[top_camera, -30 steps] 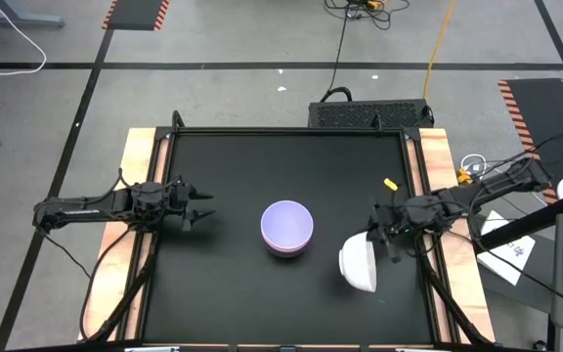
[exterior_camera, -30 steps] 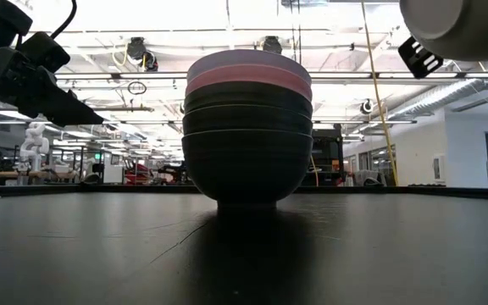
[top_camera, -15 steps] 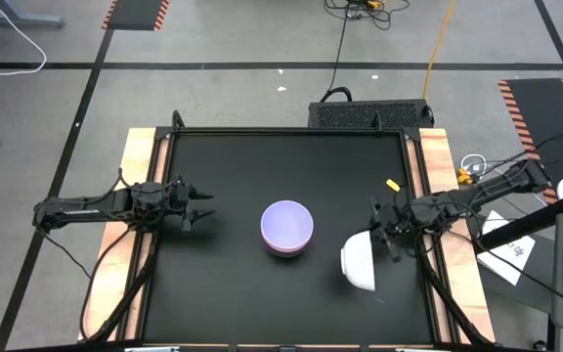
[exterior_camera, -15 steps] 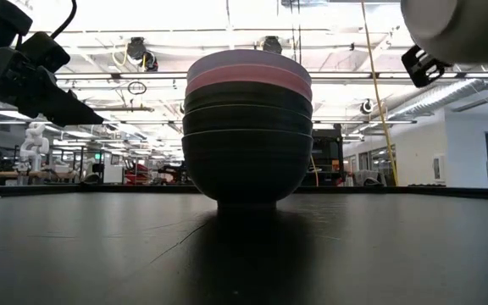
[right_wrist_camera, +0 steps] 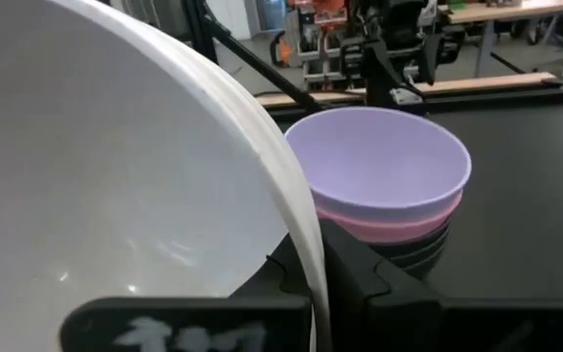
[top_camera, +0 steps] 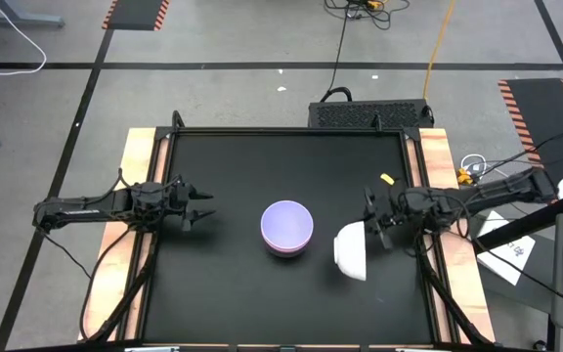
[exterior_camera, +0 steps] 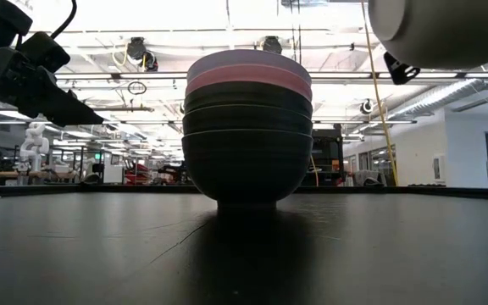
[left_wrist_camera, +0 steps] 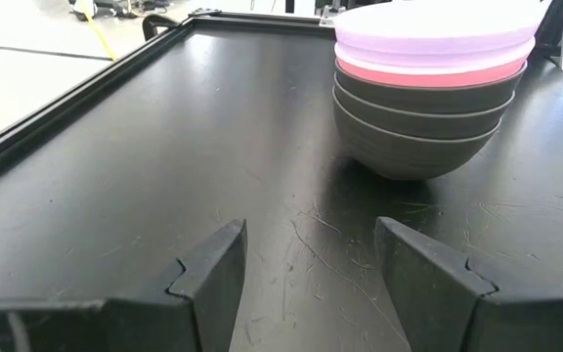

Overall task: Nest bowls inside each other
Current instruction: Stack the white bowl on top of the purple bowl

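Observation:
A stack of nested bowls (top_camera: pixel 286 227) rests by its bottom black bowl on the middle of the black table: lavender on top, pink under it, three black below (exterior_camera: pixel 246 127) (left_wrist_camera: pixel 433 73) (right_wrist_camera: pixel 379 171). A white bowl (top_camera: pixel 351 251) (exterior_camera: pixel 439 30) is in the air to the right of the stack, in my right gripper (top_camera: pixel 372 227) (right_wrist_camera: pixel 316 279), which is shut on it. My left gripper (top_camera: pixel 206 206) (left_wrist_camera: pixel 311 284) hovers open to the left of the stack, pointing at it, and touches nothing. My right gripper holds the white bowl by its rim (right_wrist_camera: pixel 299 230), on the side nearest the arm. One finger is inside the bowl and the other finger (right_wrist_camera: pixel 360 279) is outside. The fingers come level from the table's right. The bowl is lifted clear and tilted on its side.
A small yellow piece (top_camera: pixel 390 182) is on my right arm. The table has a raised black rim (top_camera: pixel 291 130) with wooden strips at its left and right sides. Bare tabletop lies between the stack and each gripper.
My right gripper has carried the white bowl a short way toward the table's left, closer to the stack, still lifted clear and tilted. The stack and my left gripper have kept still.

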Robot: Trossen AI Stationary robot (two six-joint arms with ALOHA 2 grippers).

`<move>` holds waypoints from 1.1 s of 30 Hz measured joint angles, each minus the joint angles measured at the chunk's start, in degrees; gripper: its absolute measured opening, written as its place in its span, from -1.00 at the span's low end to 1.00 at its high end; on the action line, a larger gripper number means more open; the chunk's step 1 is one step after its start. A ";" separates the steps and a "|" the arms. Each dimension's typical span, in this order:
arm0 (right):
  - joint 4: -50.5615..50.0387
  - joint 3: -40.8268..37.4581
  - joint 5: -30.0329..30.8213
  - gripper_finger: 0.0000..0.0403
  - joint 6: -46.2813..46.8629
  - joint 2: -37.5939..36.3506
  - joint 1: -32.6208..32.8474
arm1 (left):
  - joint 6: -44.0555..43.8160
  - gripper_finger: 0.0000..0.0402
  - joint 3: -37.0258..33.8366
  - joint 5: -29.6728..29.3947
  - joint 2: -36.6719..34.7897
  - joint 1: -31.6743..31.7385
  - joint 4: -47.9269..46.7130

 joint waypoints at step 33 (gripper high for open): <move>11.03 0.16 -20.96 -1.00 -1.01 6.35 -22.34 | 0.00 0.14 -0.02 0.07 0.00 0.02 -0.07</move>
